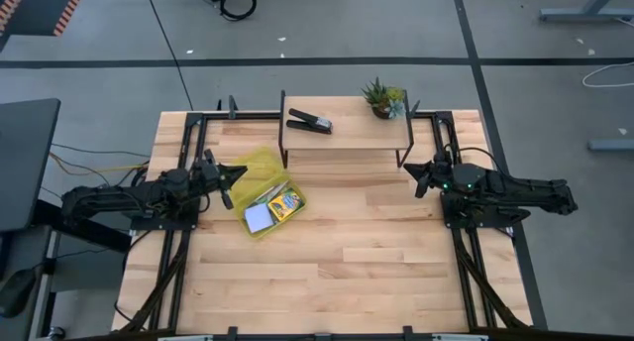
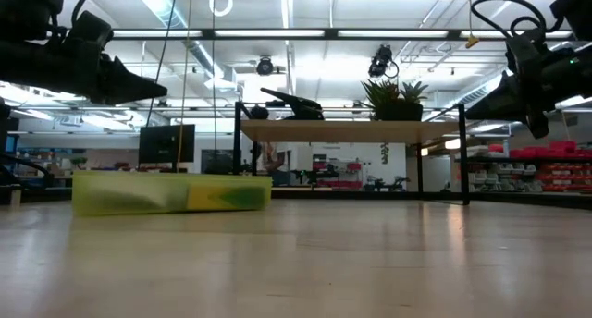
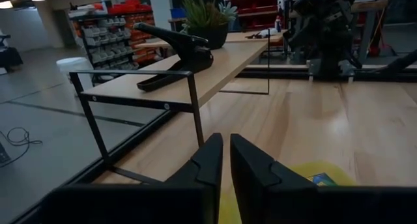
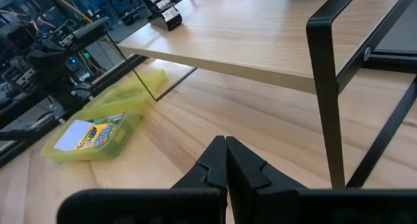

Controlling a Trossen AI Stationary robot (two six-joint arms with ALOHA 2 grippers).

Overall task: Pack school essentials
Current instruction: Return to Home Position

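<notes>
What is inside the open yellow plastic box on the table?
The open yellow plastic box holds a pale blue square notepad and a yellow-green crayon box, side by side. Whatever lies beneath them is covered and cannot be seen.

Both arms are hovering folded at opposite sides of the table (image 1: 347, 267), left gripper (image 1: 236, 173) and right gripper (image 1: 419, 176) pointing inward, fingers seemingly closed.

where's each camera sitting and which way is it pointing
High: overhead, straight down on table; left arm, right arm show.
Low: table height, level across past yellow box; arms enter from above.
Left wrist: on left arm, past left gripper toward stapler.
Right wrist: on right arm, past right gripper toward the box.
Shared: box, stapler in all four.
</notes>
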